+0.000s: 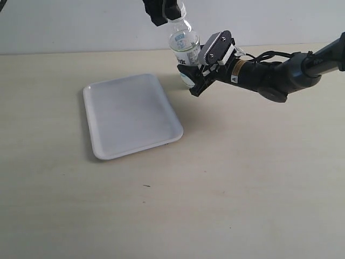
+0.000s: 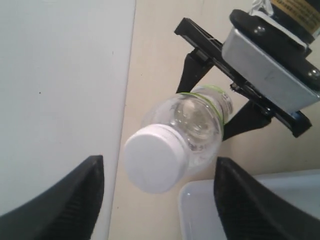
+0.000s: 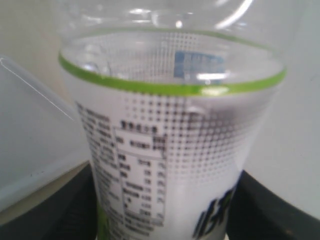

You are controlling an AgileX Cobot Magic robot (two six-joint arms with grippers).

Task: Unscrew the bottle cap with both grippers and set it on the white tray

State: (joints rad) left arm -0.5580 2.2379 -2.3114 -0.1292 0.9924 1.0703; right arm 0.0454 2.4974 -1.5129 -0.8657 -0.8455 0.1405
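Note:
The clear bottle with its white-and-green label hangs tilted above the table, past the far right corner of the white tray. My right gripper is shut on its labelled lower body, one black finger on each side. My left gripper is at the bottle's top, hiding the cap in the exterior view. In the left wrist view the white bottle cap sits on the neck between the open fingers, with a gap on both sides. A tray corner lies below.
The tan table stretches bare to the front and right of the tray. A pale wall rises behind the table's back edge. The right arm reaches in from the right, low over the table.

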